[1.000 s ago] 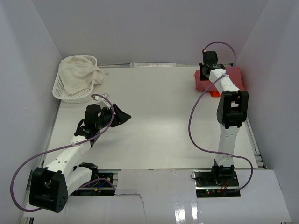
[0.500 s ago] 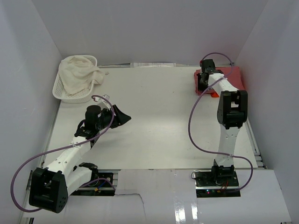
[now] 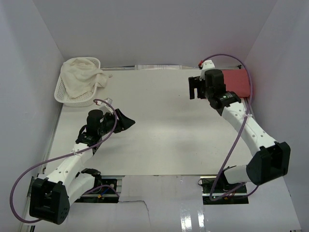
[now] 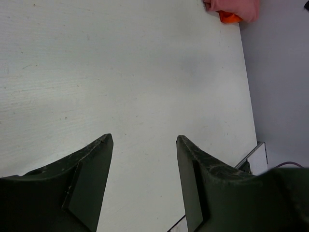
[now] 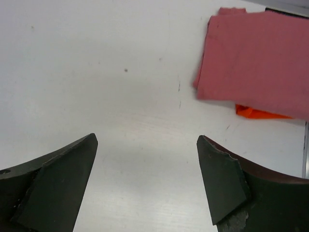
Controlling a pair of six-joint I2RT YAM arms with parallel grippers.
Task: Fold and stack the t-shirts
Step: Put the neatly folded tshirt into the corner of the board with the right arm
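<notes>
Right fingers [image 5: 53, 186] spread, stacked t-shirts [image 5: 260, 63] lying beyond, untouched.

white plastic lattice basket [image 3: 61, 94] at the far-left corner, crumpled cream cloth [image 3: 82, 77] heaped inside and spilling over its right rim, flat white tabletop [image 3: 159, 125]

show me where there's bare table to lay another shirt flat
The widest bare patch is the middle of the table, between the left claw and the right claw. The far strip between the basket and the rose-red shirt is bare too. Crowded: both far corners.
</notes>
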